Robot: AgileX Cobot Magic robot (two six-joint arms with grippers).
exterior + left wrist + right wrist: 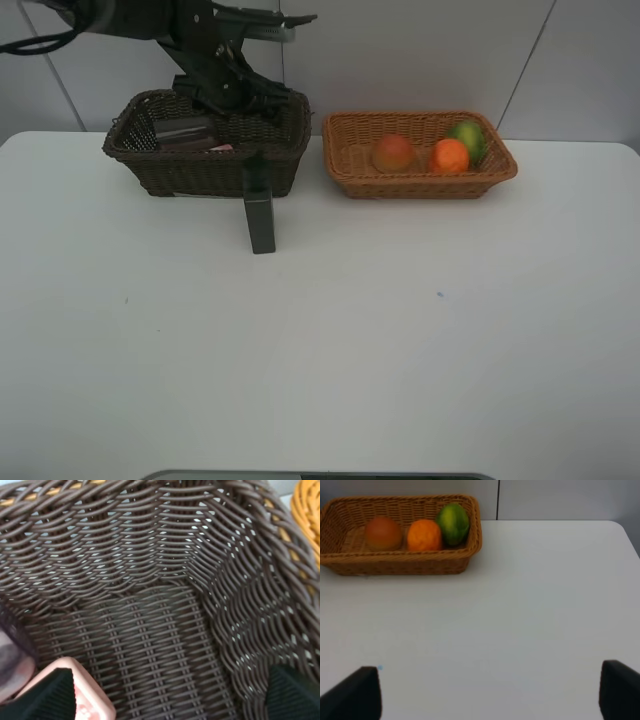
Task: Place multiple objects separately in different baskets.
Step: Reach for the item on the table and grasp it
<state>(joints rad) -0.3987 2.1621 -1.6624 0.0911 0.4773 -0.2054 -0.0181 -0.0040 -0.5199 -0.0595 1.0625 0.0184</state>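
The left arm reaches in from the far left corner of the white table (400, 350), bent down so that its left gripper (232, 100) hangs inside the dark brown basket (190, 172), near that basket's right end. In the left wrist view the two black ribbed fingertips (45, 697) stand wide apart and released, with nothing between them; one of them overlaps the edge of a pink bottle (85, 692) lying on the basket floor, though contact cannot be judged. Beside it in that basket lies a translucent pinkish cup (185, 132), tipped on its side. The basket is deep, rectangular and tightly woven of dark wicker, with light showing through the weave. Just in front of it, on the table, a dark rectangular bottle (260, 222) stands upright, close to the basket's front wall. To the right, along the table's far edge, sits the light orange-tan basket (420, 180), shallow with a flared rim. It holds three round fruits in a row: a red-orange fruit (393, 153) at the left, an orange (450, 156) in the middle, and a green oval fruit (467, 138) at the right, the last two touching. The right gripper (490, 692) appears only in its wrist view, held above bare table with its dark fingers spread wide and empty.
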